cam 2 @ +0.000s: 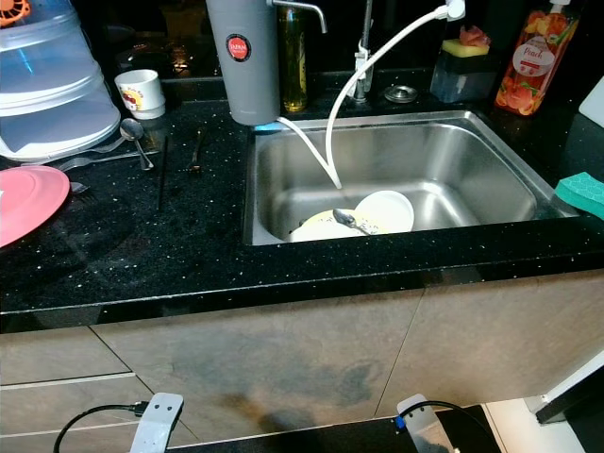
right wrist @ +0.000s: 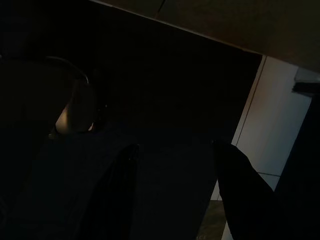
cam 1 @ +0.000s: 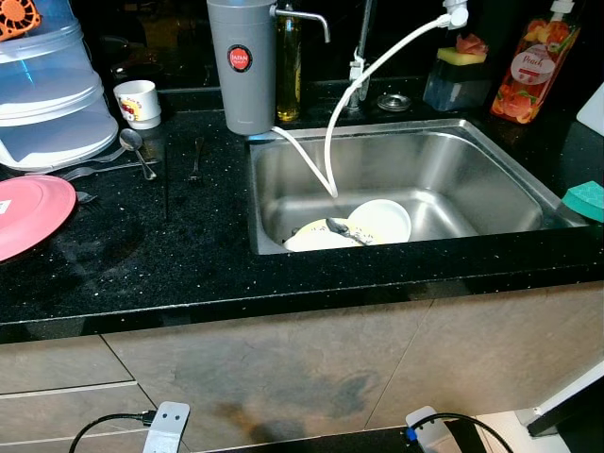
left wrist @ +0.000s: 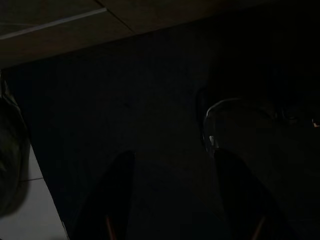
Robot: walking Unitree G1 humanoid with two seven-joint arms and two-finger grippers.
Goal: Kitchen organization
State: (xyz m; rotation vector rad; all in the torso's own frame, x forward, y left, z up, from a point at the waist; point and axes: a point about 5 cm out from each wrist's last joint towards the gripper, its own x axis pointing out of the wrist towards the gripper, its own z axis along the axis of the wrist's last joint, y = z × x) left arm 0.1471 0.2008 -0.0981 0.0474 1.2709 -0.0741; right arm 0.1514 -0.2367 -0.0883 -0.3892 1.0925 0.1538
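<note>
the left gripper (left wrist: 182, 200) hangs low in deep shade, its two long black fingers spread apart with nothing between them, a dim cabinet panel and a strip of pale floor beyond. the right gripper (right wrist: 175, 195) hangs the same way, fingers apart and empty, beside a pale tiled floor.

above them a glossy black speckled countertop (cam 1: 189, 255) holds a rectangular brushed-steel sink (cam 1: 453, 170). in the near left corner of the basin lie a round pale plate (cam 1: 316, 236) and a round white bowl (cam 1: 382, 222), touching, with a metal spoon (cam 1: 344, 229) lying across the plate, its long axis running from rear left to near right. a white hose (cam 1: 377, 61) arcs down into the basin.

behind the sink's left corner stands an upright grey cylinder (cam 1: 242, 66) with a round red label, writing too small to read. a slim bottle of yellow oil (cam 1: 289, 71) stands beside it. at the right rear stands an orange bottle (cam 1: 534, 71) whose label seems to read "peach". a green sponge (cam 1: 587, 198) sits at the right rim.

to the left are a white printed cup (cam 1: 138, 102), a second spoon (cam 1: 135, 146) with its handle pointing toward the counter's front, a flat pink plate (cam 1: 28, 212) and a translucent domed container (cam 1: 47, 94).
</note>
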